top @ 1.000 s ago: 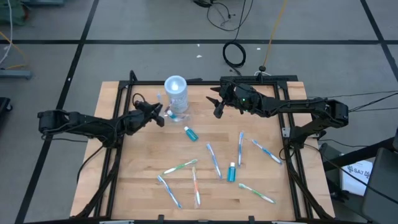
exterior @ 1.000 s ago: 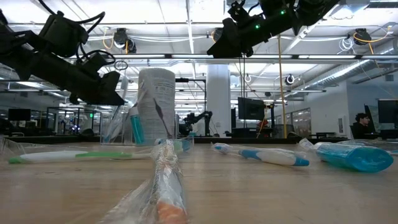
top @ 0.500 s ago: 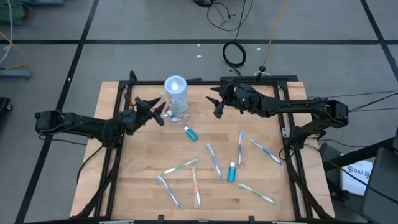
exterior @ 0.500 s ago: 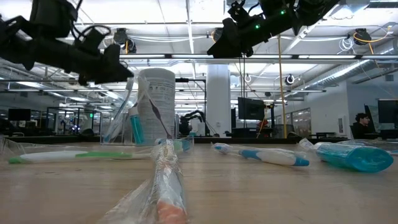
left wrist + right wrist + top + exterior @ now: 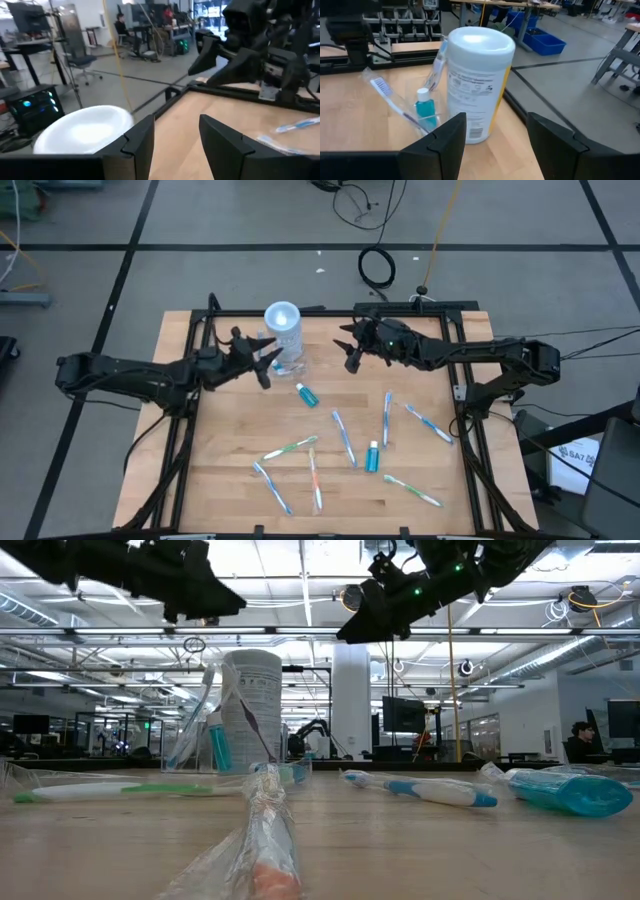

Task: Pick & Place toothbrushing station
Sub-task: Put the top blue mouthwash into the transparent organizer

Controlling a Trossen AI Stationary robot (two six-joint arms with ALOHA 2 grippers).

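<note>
- Clear plastic toothbrushing station [image 5: 283, 337]: stands upright on the wooden table [image 5: 230, 440] near its far edge; a low box holding a toothbrush [image 5: 395, 102] and a small teal bottle [image 5: 425, 107], beside a separate tall white cylinder.
- My left gripper [image 5: 262, 360]: raised off the table, just beside the station's near-left side, fingers spread, nothing in them.
- My right gripper [image 5: 347, 346]: hanging above the table, apart from the station on its right, fingers parted and empty, facing the cylinder.
- Loose toothbrushes [image 5: 344, 438] and a teal tube [image 5: 307, 394]: scattered nearer the front, away from the station.
</note>
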